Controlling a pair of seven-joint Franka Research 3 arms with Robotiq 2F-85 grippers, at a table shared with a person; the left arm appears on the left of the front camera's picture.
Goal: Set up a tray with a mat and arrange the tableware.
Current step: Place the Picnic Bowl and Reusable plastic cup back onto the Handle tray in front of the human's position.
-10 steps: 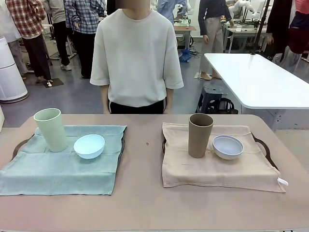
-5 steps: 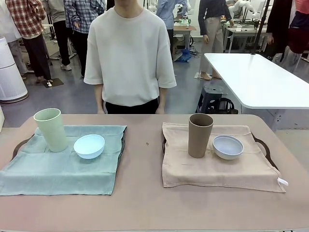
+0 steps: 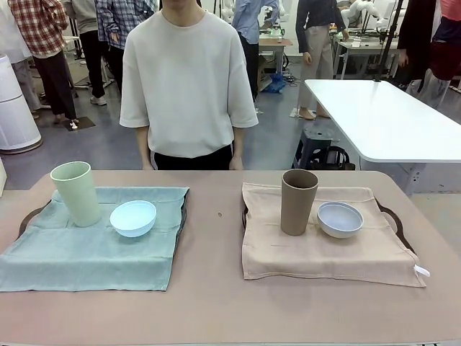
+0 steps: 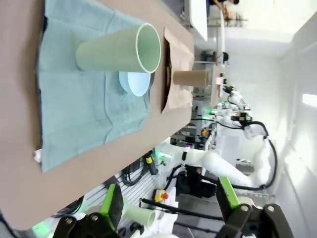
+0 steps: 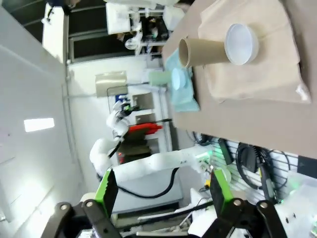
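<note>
On the left, a pale green tumbler (image 3: 75,193) and a light blue bowl (image 3: 133,218) stand on a green mat (image 3: 86,252) laid over a dark tray (image 3: 27,216). To the right, a brown tumbler (image 3: 298,202) and a bluish-white bowl (image 3: 340,219) rest on a beige mat (image 3: 324,252) over a second tray (image 3: 395,216). My left gripper (image 4: 168,203) hangs open well back from the green tumbler (image 4: 119,49) and bowl (image 4: 134,83). Open too, my right gripper (image 5: 162,193) is far from the brown tumbler (image 5: 203,52) and bowl (image 5: 241,43).
A person in a white shirt (image 3: 187,86) stands at the table's far edge, hands down. A strip of bare tabletop (image 3: 212,245) separates the two trays. A white table (image 3: 389,115) and a stool (image 3: 317,144) stand behind on the right.
The person has shifted a little to the left and back from the table. The tumblers, bowls and mats have stayed put.
</note>
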